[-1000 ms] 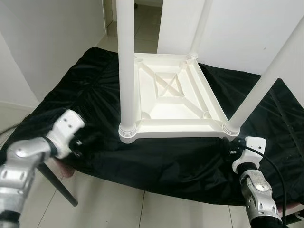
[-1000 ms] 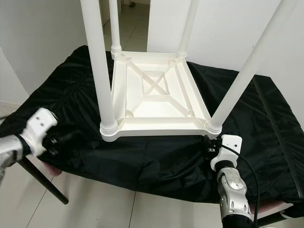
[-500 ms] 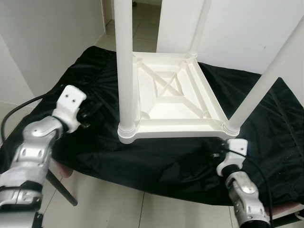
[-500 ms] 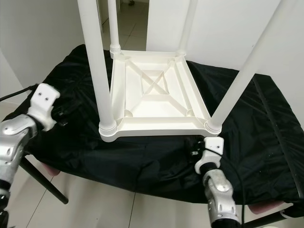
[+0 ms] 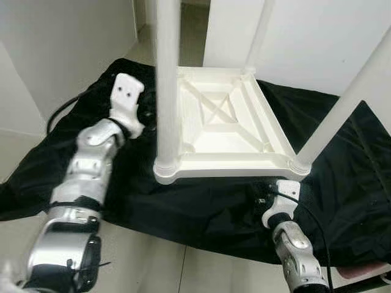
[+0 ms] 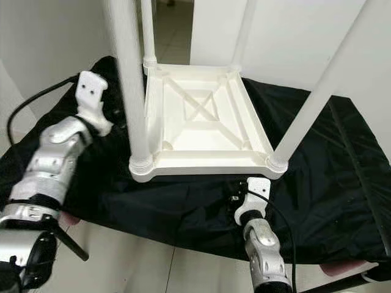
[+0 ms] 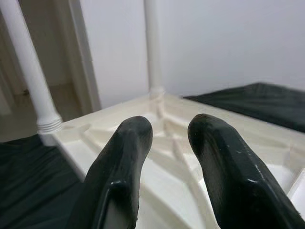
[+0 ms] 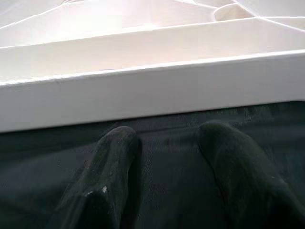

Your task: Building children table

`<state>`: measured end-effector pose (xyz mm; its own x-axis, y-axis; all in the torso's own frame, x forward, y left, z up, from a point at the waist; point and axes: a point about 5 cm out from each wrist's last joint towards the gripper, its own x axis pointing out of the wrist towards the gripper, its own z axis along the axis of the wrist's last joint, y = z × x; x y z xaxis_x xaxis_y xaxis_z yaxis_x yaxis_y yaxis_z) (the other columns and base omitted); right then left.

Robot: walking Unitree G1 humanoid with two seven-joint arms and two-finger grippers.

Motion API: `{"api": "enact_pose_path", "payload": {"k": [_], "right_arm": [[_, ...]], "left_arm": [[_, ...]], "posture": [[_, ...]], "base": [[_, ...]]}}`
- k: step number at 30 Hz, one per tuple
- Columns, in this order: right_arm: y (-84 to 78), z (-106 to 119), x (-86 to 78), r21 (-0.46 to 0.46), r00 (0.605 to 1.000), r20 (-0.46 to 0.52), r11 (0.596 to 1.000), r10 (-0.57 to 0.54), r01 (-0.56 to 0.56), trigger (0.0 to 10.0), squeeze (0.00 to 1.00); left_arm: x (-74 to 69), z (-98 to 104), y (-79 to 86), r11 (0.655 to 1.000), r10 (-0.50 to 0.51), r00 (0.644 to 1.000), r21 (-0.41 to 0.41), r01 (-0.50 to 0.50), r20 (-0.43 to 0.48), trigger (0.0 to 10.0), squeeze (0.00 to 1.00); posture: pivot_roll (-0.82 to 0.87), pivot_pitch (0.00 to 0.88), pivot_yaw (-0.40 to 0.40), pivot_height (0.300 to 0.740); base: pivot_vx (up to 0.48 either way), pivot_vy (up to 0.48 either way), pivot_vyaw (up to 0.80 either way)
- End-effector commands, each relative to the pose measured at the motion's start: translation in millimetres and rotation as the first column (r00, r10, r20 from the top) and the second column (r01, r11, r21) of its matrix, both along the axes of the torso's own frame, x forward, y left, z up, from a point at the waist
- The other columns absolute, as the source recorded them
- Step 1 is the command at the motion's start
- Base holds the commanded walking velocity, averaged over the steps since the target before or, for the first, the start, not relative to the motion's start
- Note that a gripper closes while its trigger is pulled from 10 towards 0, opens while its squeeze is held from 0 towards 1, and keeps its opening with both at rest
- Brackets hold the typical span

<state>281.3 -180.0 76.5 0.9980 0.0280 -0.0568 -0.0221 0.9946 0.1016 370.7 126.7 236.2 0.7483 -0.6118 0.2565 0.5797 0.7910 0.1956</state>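
Observation:
A white plastic children's table (image 5: pixel 232 165) lies upside down on a black cloth (image 5: pixel 183 207), its legs pointing up. The near-left leg (image 5: pixel 167 91) and near-right leg (image 5: pixel 342 104) stand in their corner sockets. My left gripper (image 7: pixel 170 126) is raised at the table's left side, beside the near-left leg, open and holding nothing, facing the ribbed underside (image 7: pixel 167 167). My right gripper (image 8: pixel 170 136) is low on the cloth just before the table's front rim (image 8: pixel 152 90), near the near-right corner, also open and holding nothing.
The cloth covers a low stand with a black metal leg (image 6: pixel 70 241) at the front left. Tiled floor (image 5: pixel 140 262) lies in front. White walls (image 5: pixel 61 55) close in on the left and behind, and a doorway (image 6: pixel 171 30) opens at the back.
My left arm has lifted from the cloth's front left and reached forward to the table's left side. My right gripper has slid left along the front rim.

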Motion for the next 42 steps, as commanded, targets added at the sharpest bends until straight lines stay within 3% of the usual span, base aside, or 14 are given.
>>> {"api": "enact_pose_path", "payload": {"k": [1, 2, 3, 5, 6, 9, 13, 18, 19, 22, 25, 27, 31, 42], "right_arm": [[-4.6, -5.0, 0.2, -0.004, 0.999, -0.033, 1.0, -0.03, 0.03, 10.0, 0.0], [-5.6, -4.5, 2.4, -0.012, 0.998, -0.036, 0.999, -0.044, 0.044, 10.0, 0.0], [-5.6, -4.5, 2.4, -0.012, 0.998, -0.036, 0.999, -0.044, 0.044, 10.0, 0.0], [-8.6, -2.5, 7.7, -0.016, 0.997, -0.036, 0.997, -0.071, 0.071, 10.0, 0.0], [-8.6, -2.5, 7.7, -0.016, 0.997, -0.036, 0.997, -0.071, 0.071, 10.0, 0.0], [-17.0, 4.0, 18.4, -0.029, 0.991, -0.027, 0.991, -0.132, 0.131, 10.0, 0.0], [-19.4, 6.3, 22.8, -0.035, 0.989, -0.022, 0.989, -0.146, 0.145, 10.0, 0.0], [-26.7, 11.8, 38.3, -0.063, 0.981, -0.026, 0.98, -0.191, 0.189, 10.0, 0.0], [-26.7, 11.8, 38.3, -0.063, 0.981, -0.026, 0.98, -0.191, 0.189, 10.0, 0.0], [-28.7, 12.7, 41.8, -0.069, 0.978, -0.027, 0.977, -0.206, 0.203, 10.0, 0.0], [-31.1, 13.3, 44.0, -0.072, 0.973, -0.032, 0.971, -0.23, 0.227, 10.0, 0.0], [-33.2, 13.9, 46.9, -0.077, 0.968, -0.039, 0.967, -0.247, 0.244, 10.0, 0.0], [-33.1, 10.9, 50.5, -0.068, 0.967, -0.067, 0.968, -0.247, 0.243, 10.0, 0.0], [-24.3, 12.4, 65.6, -0.019, 0.975, -0.105, 0.981, -0.194, 0.193, 10.0, 0.0]], "left_arm": [[-5.4, 10.7, -14.9, 0.992, -0.126, 0.991, 0.0, 0.126, 0.041, 10.0, 0.0], [-7.9, 12.4, -23.6, 0.981, -0.195, 0.98, -0.011, 0.195, 0.047, 10.0, 0.0], [-7.9, 12.4, -23.6, 0.981, -0.195, 0.98, -0.011, 0.195, 0.047, 10.0, 0.0], [-14.6, 11.7, -41.1, 0.942, -0.335, 0.941, -0.011, 0.336, 0.043, 10.0, 0.0], [-14.6, 11.7, -41.1, 0.942, -0.335, 0.941, -0.011, 0.336, 0.043, 10.0, 0.0], [-33.0, 7.4, -63.6, 0.839, -0.543, 0.839, -0.021, 0.544, 0.024, 10.0, 0.0], [-40.9, 5.7, -69.6, 0.798, -0.602, 0.798, -0.019, 0.602, 0.019, 10.0, 0.0], [-73.3, -6.2, -87.7, 0.617, -0.787, 0.616, -0.087, 0.782, -0.041, 10.0, 0.0], [-73.3, -6.2, -87.7, 0.617, -0.787, 0.616, -0.087, 0.782, -0.041, 10.0, 0.0], [-85.7, -7.2, -91.7, 0.559, -0.829, 0.557, -0.105, 0.823, -0.047, 10.0, 0.0], [-92.3, -8.7, -95.4, 0.53, -0.848, 0.528, -0.117, 0.84, -0.053, 10.0, 0.0], [-103.5, -11.7, -102.3, 0.483, -0.876, 0.479, -0.134, 0.865, -0.061, 10.0, 0.0], [-113.2, -13.8, -110.3, 0.448, -0.894, 0.442, -0.143, 0.883, -0.075, 10.0, 0.0], [-123.9, -10.1, -122.3, 0.4, -0.916, 0.392, -0.148, 0.904, -0.085, 10.0, 0.0]], "posture": [[-0.05, 0.018, -0.068, 0.74], [-0.05, 0.018, -0.069, 0.74], [-0.05, 0.018, -0.069, 0.74], [-0.05, 0.018, -0.07, 0.74], [-0.05, 0.018, -0.07, 0.74], [-0.05, 0.013, -0.063, 0.74], [-0.05, 0.013, -0.063, 0.74], [-0.04, 0.005, -0.068, 0.74], [-0.04, 0.005, -0.068, 0.74], [-0.04, 0.005, -0.072, 0.74], [-0.04, 0.003, -0.074, 0.74], [-0.03, 0.002, -0.075, 0.74], [-0.03, 0.002, -0.073, 0.74], [-0.04, 0.005, -0.052, 0.74]], "base": [[0.0, 0.0, 0.0], [0.0, 0.0, 0.0], [0.0, 0.0, 0.0], [0.0, 0.0, 0.0], [0.0, 0.0, 0.0], [0.0, 0.0, 0.0], [0.0, 0.0, 0.0], [0.0, 0.0, 0.0], [0.0, 0.0, 0.0], [0.0, 0.0, 0.0], [0.0, 0.0, 0.0], [0.0, 0.0, 0.0], [0.0, 0.0, 0.0], [0.0, 0.0, 0.0]]}}
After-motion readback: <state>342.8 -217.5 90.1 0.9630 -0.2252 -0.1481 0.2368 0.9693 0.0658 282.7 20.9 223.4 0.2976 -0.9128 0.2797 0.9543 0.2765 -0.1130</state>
